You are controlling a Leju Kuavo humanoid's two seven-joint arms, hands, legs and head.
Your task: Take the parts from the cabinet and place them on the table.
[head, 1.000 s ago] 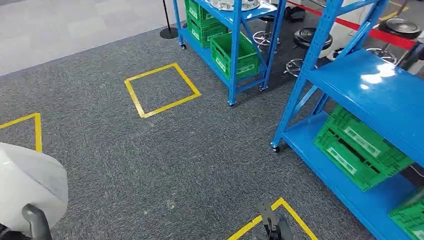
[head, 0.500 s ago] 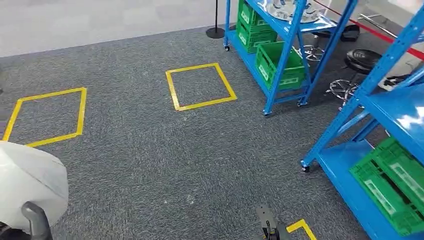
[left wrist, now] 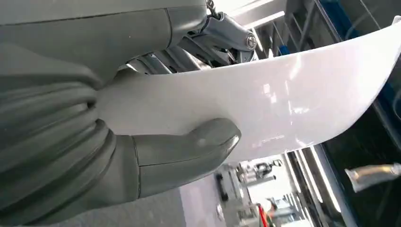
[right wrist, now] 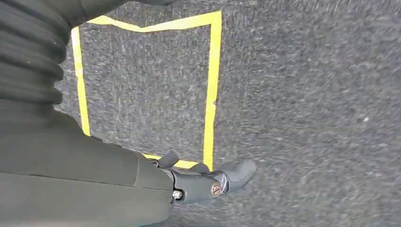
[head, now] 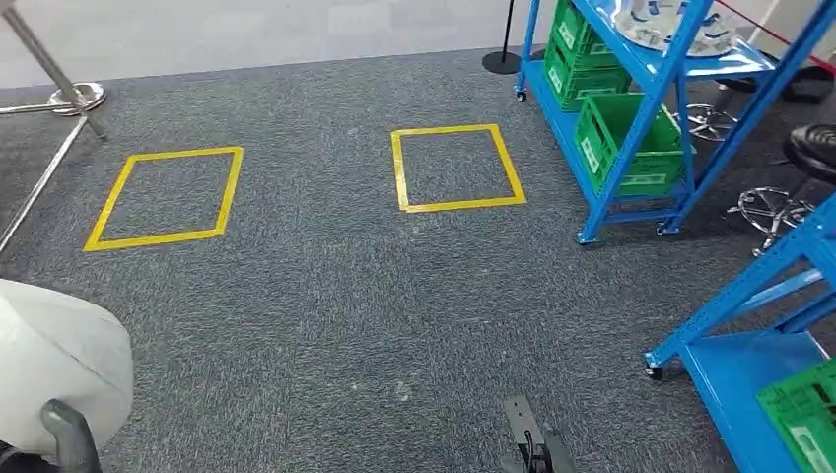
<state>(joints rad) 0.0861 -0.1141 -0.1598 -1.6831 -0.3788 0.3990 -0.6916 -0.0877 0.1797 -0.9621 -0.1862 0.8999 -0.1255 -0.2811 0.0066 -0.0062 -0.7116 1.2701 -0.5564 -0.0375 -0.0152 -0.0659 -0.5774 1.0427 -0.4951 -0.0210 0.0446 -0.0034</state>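
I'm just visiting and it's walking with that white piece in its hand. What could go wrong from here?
The left hand holds the glossy white part by one end, thumb pressed on it, so it might slip while walking. The blue racks and the metal barrier post stand nearby; a wide turn could clip them.

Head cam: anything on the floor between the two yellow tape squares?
No. In the head view, only bare grey carpet lies between the left square and the right square.
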